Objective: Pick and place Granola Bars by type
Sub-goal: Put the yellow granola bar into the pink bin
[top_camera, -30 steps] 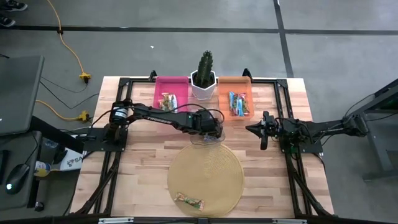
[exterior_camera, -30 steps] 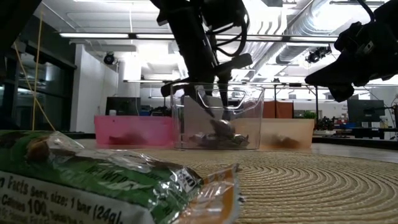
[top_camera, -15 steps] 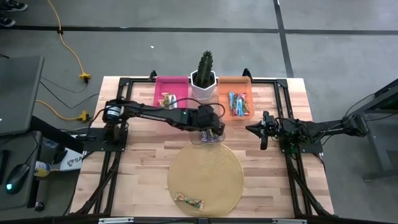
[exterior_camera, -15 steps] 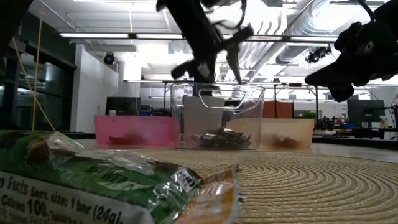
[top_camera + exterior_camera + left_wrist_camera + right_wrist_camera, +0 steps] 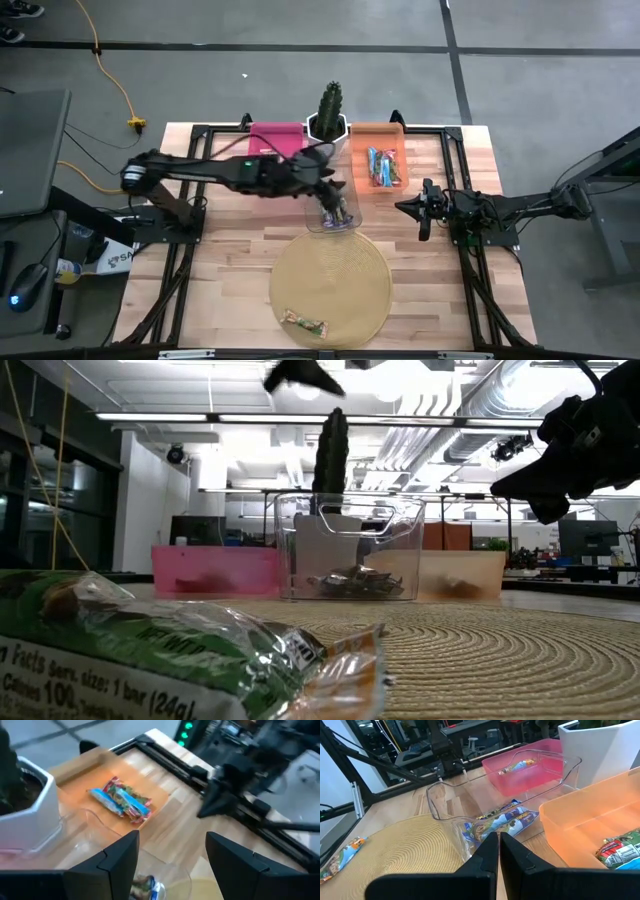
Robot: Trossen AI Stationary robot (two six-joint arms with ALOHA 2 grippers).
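Legible print appears mainly on one item: the green-wrapped granola bar (image 5: 170, 660) lying on the woven mat (image 5: 500, 660) near the front edge of the table, closest to the low camera. Its wrapper reads "Facts", "1 bar (24g)" and "100", with further partial lettering above. "Serv. size:", "Calories" and "NET WT" can also be read there, and large letters show on the white bag at the left.

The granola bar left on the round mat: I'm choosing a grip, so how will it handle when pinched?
The granola bar lies flat in a crinkly, shiny wrapper, so it is probably light and may slip. It should not roll. Its loose wrapper ends would likely flex.
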